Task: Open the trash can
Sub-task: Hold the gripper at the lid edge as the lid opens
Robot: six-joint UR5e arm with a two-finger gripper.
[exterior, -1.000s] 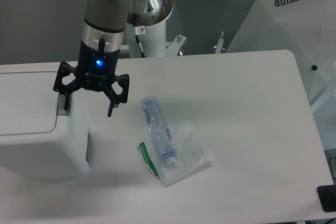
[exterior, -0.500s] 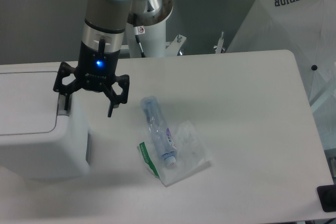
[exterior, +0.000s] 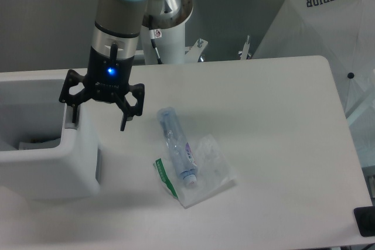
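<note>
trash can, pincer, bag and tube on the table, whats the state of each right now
trash can: open, lid no longer covering the top, inside visible
grey push-button tab: under the pincer's near finger, contact hard to tell
pincer: open, empty, fingers spread over the can's right edge
clear plastic bag: lying flat on the table
tube: lying on its side, part of it in the bag, cap on

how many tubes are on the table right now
1. The tube lies partly in a clear plastic bag near the middle of the table, right of the trash can. The bin's inside is in view.
</note>
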